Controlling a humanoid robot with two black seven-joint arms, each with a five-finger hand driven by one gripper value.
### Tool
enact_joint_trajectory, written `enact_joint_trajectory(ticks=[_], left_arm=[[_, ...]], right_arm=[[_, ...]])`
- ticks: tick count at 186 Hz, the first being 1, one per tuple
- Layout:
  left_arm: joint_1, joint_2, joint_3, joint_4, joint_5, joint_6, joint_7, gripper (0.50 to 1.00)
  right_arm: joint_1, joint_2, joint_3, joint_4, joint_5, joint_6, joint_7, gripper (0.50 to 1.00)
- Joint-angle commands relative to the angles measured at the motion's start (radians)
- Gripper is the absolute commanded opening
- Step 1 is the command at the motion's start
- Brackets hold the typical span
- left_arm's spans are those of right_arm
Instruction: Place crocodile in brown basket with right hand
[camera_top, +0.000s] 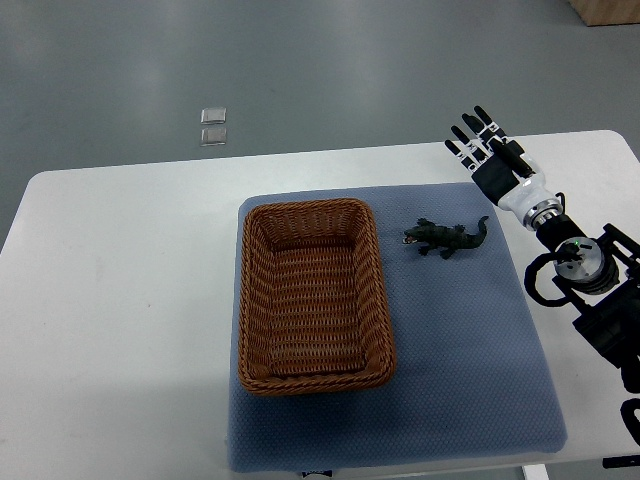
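Covering part of the white table (120, 300), a blue mat (470, 350) above grey floor (300, 70).

White table (120, 280) — blue mat (470, 350) on it, brown basket (312, 296), crocodile (447, 238) on mat

A mat (480, 380) is lying on the table (120, 300), and the wicker basket (313, 296) is sitting on the mat's left part. The toy crocodile (446, 238) is lying on the mat just right of the basket's far right corner, apart from it. The right hand (490, 152) is hanging over the mat's far right corner, beyond the crocodile and to its right, not touching it.
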Motion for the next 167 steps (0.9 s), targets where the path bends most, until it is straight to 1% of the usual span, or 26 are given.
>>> enact_joint_trajectory(ticks=[1,16,48,60,76,89,106,133,151,167], left_arm=[[-0.003,0.0,0.0,0.0,-0.001,0.001,0.0,1.0],[-0.006,0.0,-0.003,0.0,-0.001,0.001,-0.002,1.0],[-0.006,0.0,0.001,-0.009,0.0,-0.003,0.0,1.0],[-0.006,0.0,0.004,-0.014,0.004,-0.007,0.0,1.0],[-0.006,0.0,0.007,-0.015,0.005,-0.007,0.0,1.0],[-0.006,0.0,0.01,-0.012,0.005,-0.009,0.0,1.0],[-0.011,0.0,0.009,-0.008,0.002,-0.007,0.0,1.0],[-0.015,0.0,0.004,-0.001,0.002,-0.007,0.0,1.0],[-0.015,0.0,0.004,-0.001,0.002,-0.007,0.0,1.0],[-0.015,0.0,0.007,-0.003,0.002,-0.007,0.0,1.0]], right_arm=[[0.018,-0.031,-0.019,0.018,-0.122,-0.002,-0.013,0.928],[0.027,-0.08,-0.065,0.059,-0.228,-0.004,-0.053,0.928],[0.098,-0.176,-0.177,0.101,-0.432,0.006,-0.08,0.928],[0.144,-0.216,-0.25,0.119,-0.549,0.007,-0.099,0.928],[0.219,-0.271,-0.367,0.17,-0.72,0.006,-0.134,0.928],[0.291,-0.308,-0.465,0.206,-0.823,0.01,-0.175,0.928],[0.395,-0.322,-0.621,0.231,-0.895,0.018,-0.232,0.928],[0.561,-0.322,-0.858,0.265,-0.903,0.039,-0.284,0.928],[0.628,-0.311,-0.941,0.282,-0.9,0.041,-0.307,0.928],[0.651,-0.305,-0.979,0.295,-0.9,0.056,-0.326,0.928]])
